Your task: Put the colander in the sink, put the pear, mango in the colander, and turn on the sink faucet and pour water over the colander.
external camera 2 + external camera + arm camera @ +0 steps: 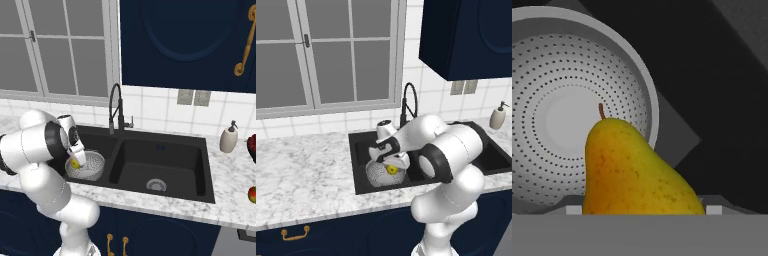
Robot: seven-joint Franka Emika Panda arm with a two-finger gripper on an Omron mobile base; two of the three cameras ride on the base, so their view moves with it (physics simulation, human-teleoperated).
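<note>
In the left basin of the black sink (358, 165) sits the colander (376, 175), a round silver-grey bowl pierced with rings of small holes around a plain flat centre, its mouth facing up. Just above the colander's rim hangs the pear (629, 170), yellow-green with an orange blush and fine brown speckles, broad at one end and narrowing to a short brown stem; in the hand view its long axis runs from the claw (392, 169) toward the colander's middle, stem end leading. The claw is closed on the pear's broad end. Behind the colander rises the black gooseneck sink faucet (407, 102). The marble worktop (301, 170) surrounds the sink.
</note>
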